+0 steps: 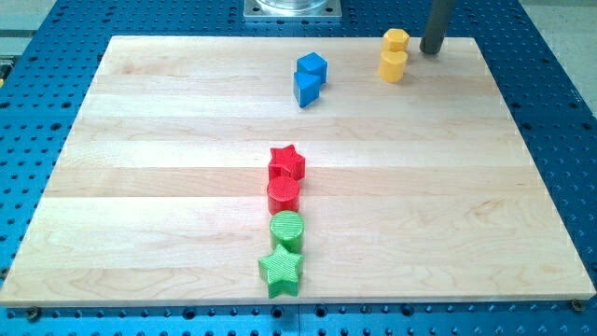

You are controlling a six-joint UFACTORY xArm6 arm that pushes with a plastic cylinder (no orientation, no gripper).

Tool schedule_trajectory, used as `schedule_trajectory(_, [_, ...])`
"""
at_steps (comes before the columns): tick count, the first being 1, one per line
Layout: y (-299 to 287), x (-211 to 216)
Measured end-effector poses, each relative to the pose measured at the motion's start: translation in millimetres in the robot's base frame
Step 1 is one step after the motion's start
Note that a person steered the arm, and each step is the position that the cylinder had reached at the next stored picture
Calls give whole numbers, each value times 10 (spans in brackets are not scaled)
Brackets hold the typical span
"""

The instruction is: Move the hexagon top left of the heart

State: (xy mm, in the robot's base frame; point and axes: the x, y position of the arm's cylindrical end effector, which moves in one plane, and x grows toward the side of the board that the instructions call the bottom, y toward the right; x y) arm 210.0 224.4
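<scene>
Blue perforated bench under a pale wooden desk [187, 140]. Yellow plastic hexagon block [395, 41] sits at the desk's 1 o'clock corner, touching the yellow heart-like block [393, 65] from 12 o'clock. My tip [431, 50] is just beside the hexagon at 3 o'clock, which looks staged to shove it toward 9. No pincer on this rod, so nothing is grasped. Blue pair, red star/cylinder, green cylinder/star away from the yellow pair.

my tip [431, 50] at worktop [140, 140] top right, just right of yellow hexagon [395, 41]; yellow heart [393, 66] touching below it; two blue blocks [310, 78] left; red star [286, 162], red cylinder [284, 195], green cylinder [286, 230], green star [281, 270] in a column
</scene>
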Motion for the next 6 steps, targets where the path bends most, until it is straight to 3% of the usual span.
schedule_trajectory(1, [-193,-93])
schedule_trajectory(2, [-857,-161])
schedule_trajectory(3, [-1154,-160])
schedule_trajectory(4, [-1145,-160])
schedule_trajectory(6, [-328,-40])
